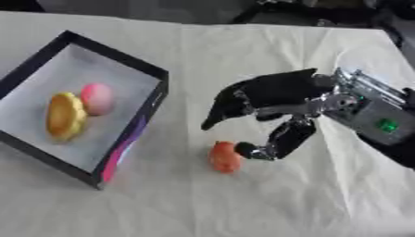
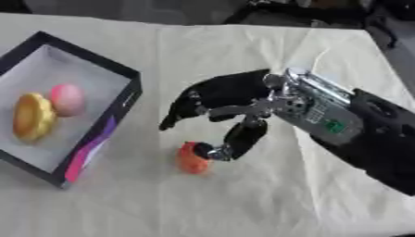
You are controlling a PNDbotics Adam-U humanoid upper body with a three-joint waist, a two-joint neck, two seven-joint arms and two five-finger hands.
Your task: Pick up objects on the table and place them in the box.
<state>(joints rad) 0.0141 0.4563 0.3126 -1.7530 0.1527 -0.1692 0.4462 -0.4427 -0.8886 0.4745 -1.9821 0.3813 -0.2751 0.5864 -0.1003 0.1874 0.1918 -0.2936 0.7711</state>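
A small orange-red object lies on the white cloth, right of the box. My right hand reaches in from the right and hovers over it, fingers spread and pointing left. Its thumb hangs down and its tip is above the object, not touching it. The fingers stay above and apart from the object, so the hand is open. The black-walled box with a white floor sits at the left and holds a yellow round object and a pink one, side by side. My left hand shows in neither view.
White cloth covers the table. The box's near right wall carries a pink and purple print and stands a short way left of the orange-red object. Dark shapes line the far edge.
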